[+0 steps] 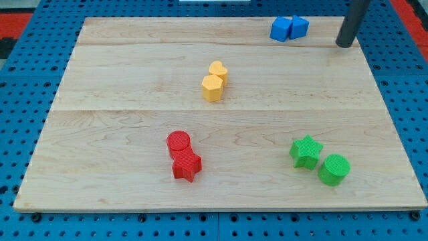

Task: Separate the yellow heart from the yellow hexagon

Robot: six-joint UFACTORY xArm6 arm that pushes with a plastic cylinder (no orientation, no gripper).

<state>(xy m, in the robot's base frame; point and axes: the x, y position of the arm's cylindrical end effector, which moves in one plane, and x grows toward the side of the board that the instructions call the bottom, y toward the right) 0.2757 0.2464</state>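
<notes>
1. Camera view shows our desk [120,134]; toward the view's bottom, left of centre, a red cylinder [178,142] touches a red star [186,165].
2. Near centre, the yellow hexagon [212,88] touches the yellow heart [218,70] just above it.
3. At top, two blue blocks [289,28] touch.
4. At lower right, a green star [306,151] sits beside a green cylinder [334,169].
5. We carry no claw; our tip [344,44] sits at top right, beside the blue blocks, well apart from the yellows.

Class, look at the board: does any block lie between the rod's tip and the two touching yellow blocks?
No. My tip sits at the view's top right; the blue blocks lie above the straight path to the yellow heart and yellow hexagon.
</notes>
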